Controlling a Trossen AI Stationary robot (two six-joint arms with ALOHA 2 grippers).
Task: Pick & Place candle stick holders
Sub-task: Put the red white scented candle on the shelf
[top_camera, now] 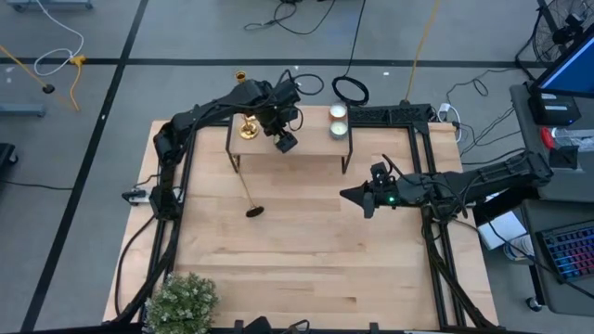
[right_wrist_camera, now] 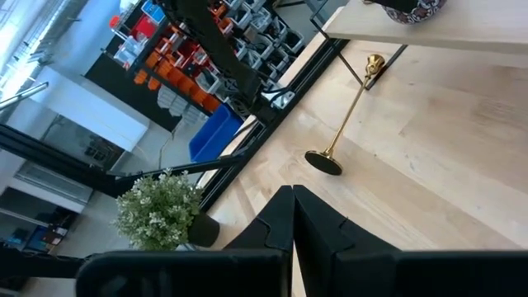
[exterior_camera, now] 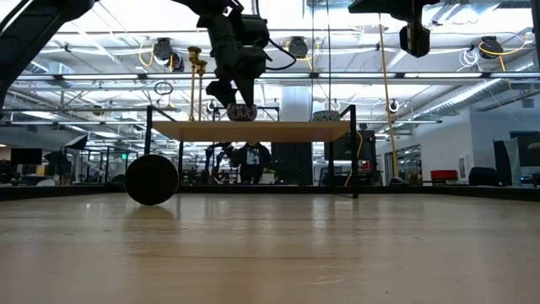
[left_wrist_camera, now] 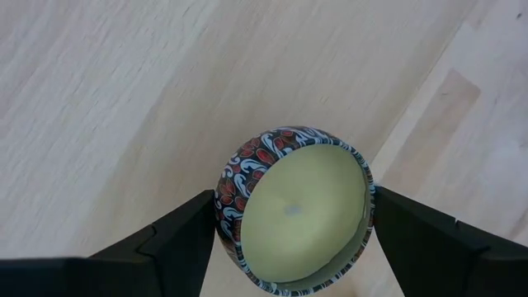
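Candle stick holders point(top_camera: 248, 126) were the job, but the left gripper point(top_camera: 285, 142) had none of them. Its two dark fingers point(left_wrist_camera: 177, 235) sat on both sides of a little round candle point(left_wrist_camera: 293, 219) in a painted tin. They looked pressed against the tin, so we thought it was holding the candle. The candle sat on the small shelf point(top_camera: 306, 148) at the far end of the table point(top_camera: 306, 260).

Just beside that gripper, on the same shelf, gold holders stood up tall. From the low view we counted two tops close together. From above we could only be sure of one base, so we could not say for certain that both stood on the shelf.

A third holder point(top_camera: 254, 211) lay on its side on the table. Its round foot was out in the open and its thin stem pointed in under the shelf.

The right gripper point(top_camera: 368, 198) hung over the right side of the table, well apart from all the holders. It was closed tight with nothing in it.

We thought the job was partly done. The holder on the table was left to pick up and stand with the others.
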